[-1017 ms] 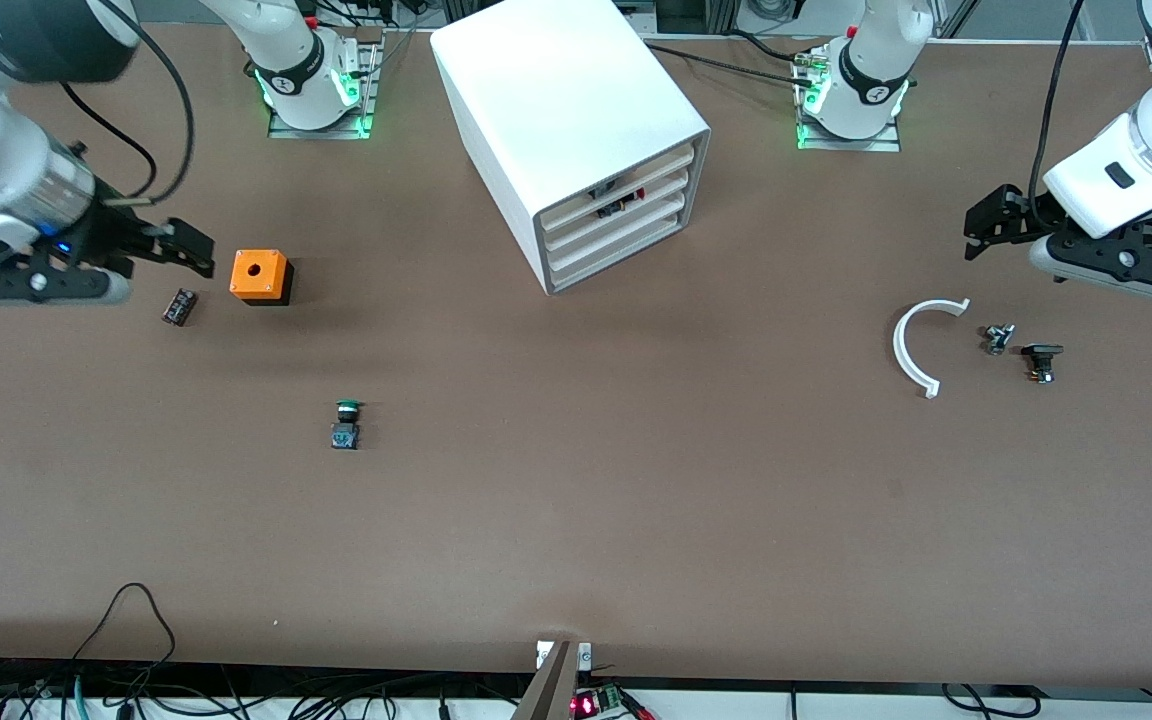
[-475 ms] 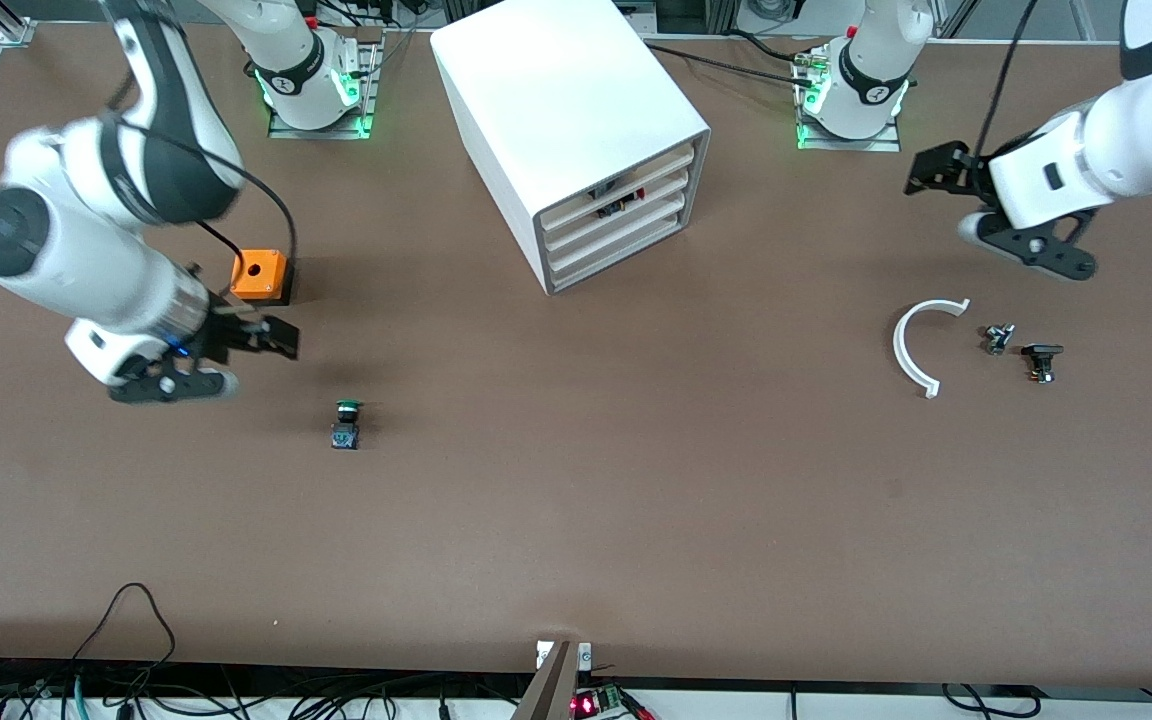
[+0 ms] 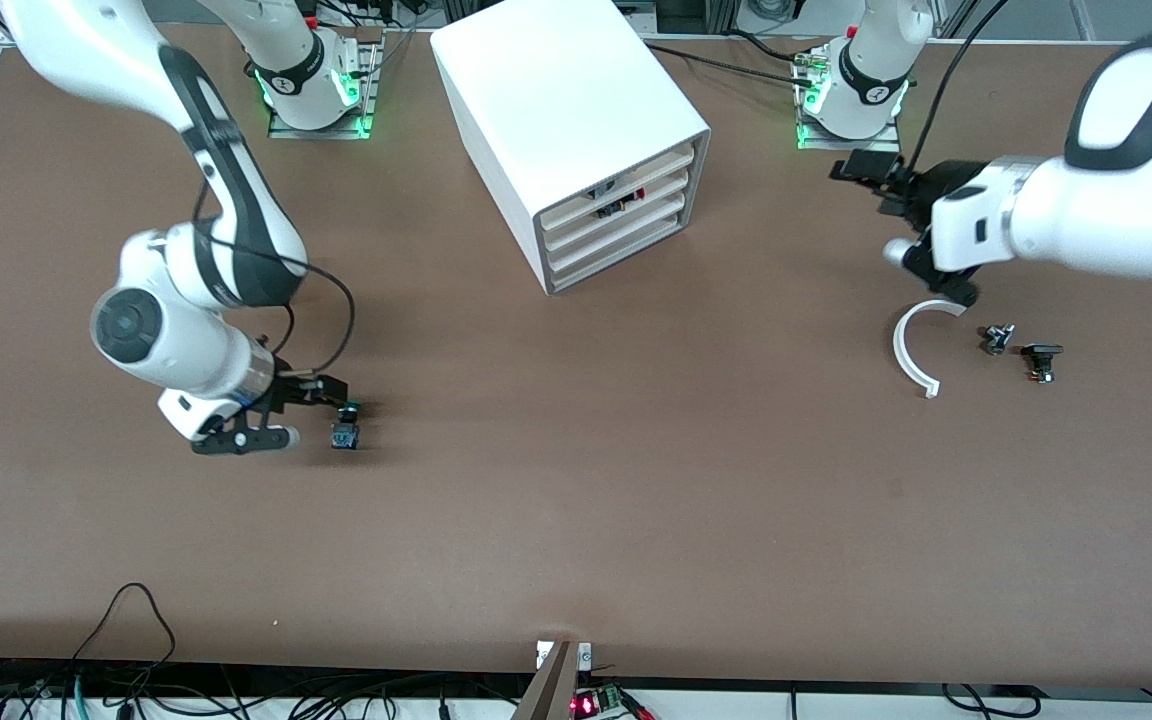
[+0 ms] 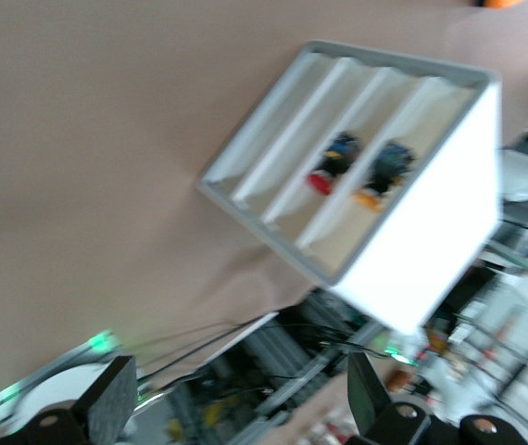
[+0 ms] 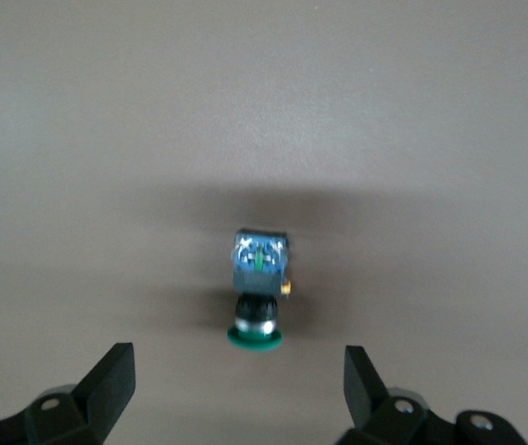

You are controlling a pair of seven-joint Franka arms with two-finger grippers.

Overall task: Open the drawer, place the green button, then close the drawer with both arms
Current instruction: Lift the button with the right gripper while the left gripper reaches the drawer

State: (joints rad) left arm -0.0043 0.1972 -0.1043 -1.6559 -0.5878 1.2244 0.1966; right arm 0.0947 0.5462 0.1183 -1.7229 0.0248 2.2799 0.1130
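Button [image 5: 258, 289], a small green-capped black-and-blue hard plastic push-button lying on the brown worktop [image 3: 576, 480] just ahead of the right gripper's [image 3: 321, 415] spread-open fingers [image 5: 106, 380], looks light and rigid, best pinched across its squarish body.

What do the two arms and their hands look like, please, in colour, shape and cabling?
Both arms are white, rounded, tube-like links with dark grey-black joint bands. The right arm has a round dark cap on one joint and a loose black cable looping beside its wrist. The left arm also trails a black cable. The right hand and left hand are black, with two flat fingers.
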